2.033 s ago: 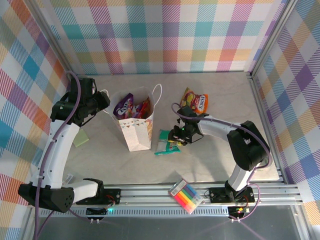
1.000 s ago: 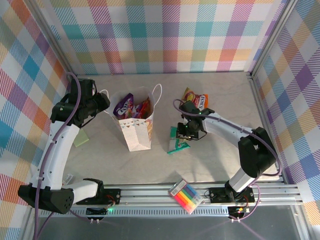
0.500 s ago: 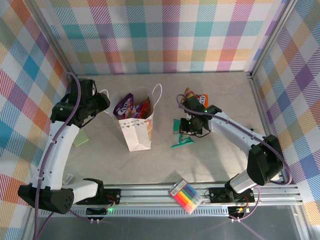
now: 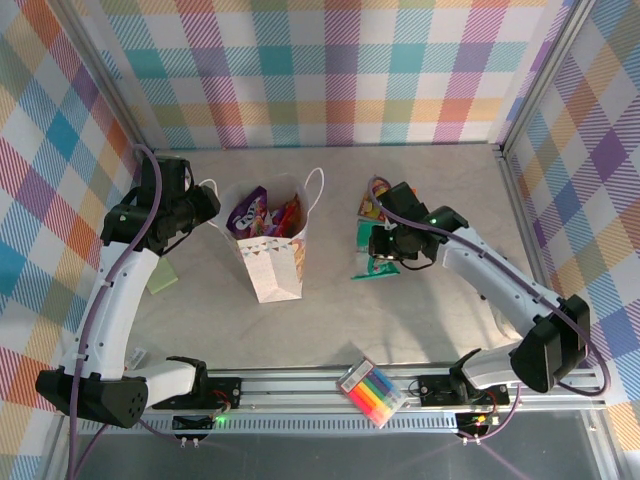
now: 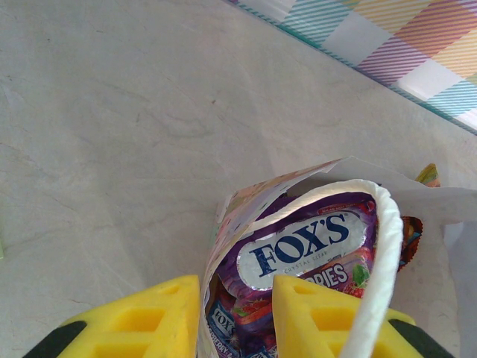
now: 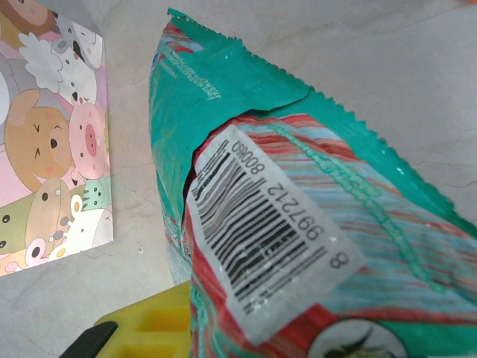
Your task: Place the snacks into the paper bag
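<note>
The main risk is the teal packet [image 4: 366, 252] catching on the rim of the paper bag [image 4: 275, 262] instead of dropping in. The bag's mouth is narrow and already crowded by the purple candy bag [image 4: 247, 212] and a red packet [image 4: 289, 214]. A low or skewed approach could shove the tall, light bag over or tear it away from the left claw [image 4: 205, 206]. The glossy packet could also slip, since it hangs loose below the grip.

The right claw [image 4: 376, 246] is clenched on the teal packet, which juts out ahead of its fingers, clear of the tabletop [image 4: 440, 180]. In the right wrist view the bag's printed wall [image 6: 52, 149] stands off to that claw's left, apart from the packet [image 6: 298, 186].

The left claw [image 5: 237, 289] straddles the bag's rim [image 5: 253, 195], one finger outside and one inside. Whether it truly pinches the paper cannot be told. The purple candy bag [image 5: 305, 242] sits just beyond its inner finger.

An orange packet [image 4: 374, 196] lies on the tabletop just behind the right claw.
</note>
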You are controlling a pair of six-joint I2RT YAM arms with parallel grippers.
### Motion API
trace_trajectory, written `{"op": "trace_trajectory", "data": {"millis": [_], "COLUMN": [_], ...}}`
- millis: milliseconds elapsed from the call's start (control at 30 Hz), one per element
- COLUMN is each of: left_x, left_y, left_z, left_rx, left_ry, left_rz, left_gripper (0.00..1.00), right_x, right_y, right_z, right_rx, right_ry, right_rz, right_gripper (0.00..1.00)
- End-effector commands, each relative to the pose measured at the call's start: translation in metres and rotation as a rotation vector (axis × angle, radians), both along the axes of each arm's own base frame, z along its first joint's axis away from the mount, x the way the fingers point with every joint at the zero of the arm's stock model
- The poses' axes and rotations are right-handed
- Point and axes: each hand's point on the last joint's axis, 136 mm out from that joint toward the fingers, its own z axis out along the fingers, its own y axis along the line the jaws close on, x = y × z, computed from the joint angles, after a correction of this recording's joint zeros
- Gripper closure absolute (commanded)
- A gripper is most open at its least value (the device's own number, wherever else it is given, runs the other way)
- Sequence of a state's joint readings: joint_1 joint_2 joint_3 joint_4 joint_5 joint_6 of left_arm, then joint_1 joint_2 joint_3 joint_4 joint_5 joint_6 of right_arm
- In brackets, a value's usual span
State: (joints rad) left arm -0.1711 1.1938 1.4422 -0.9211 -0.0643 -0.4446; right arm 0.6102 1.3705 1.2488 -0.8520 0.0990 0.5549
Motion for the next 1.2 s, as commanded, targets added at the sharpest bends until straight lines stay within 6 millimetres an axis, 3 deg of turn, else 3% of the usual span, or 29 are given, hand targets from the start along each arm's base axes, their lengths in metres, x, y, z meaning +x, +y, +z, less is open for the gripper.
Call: {"op": "trace_trajectory", "data": {"millis": [0, 300, 733, 1167], "left_x": [0.002, 0.004, 0.003, 0.001], "left_y": [0.003, 0.001, 0.001, 0.001], "left_z": [0.007, 0.009, 0.007, 0.008], "left_rx": [0.0, -0.011, -0.017, -0.026], "left_ry": [-0.027, -0.031, -0.03, -0.033], "left_rz": [0.002, -0.002, 0.002, 0.002], "left_gripper": [0.68, 0.68, 0.68, 0.68], "right_x": [0.002, 0.001, -0.001, 0.001], "right_y": [-0.009, -0.021, -0.03, -0.03], "right_z": [0.032, 0.072, 0.099, 0.144], "right_rx": [-0.013, -0.004, 0.019, 0.087], "right_ry": [-0.092, -0.195, -0.288, -0.409], "right_rz": [0.0, -0.019, -0.043, -0.041], "right_gripper": [0.8, 0.81, 0.81, 0.82]}}
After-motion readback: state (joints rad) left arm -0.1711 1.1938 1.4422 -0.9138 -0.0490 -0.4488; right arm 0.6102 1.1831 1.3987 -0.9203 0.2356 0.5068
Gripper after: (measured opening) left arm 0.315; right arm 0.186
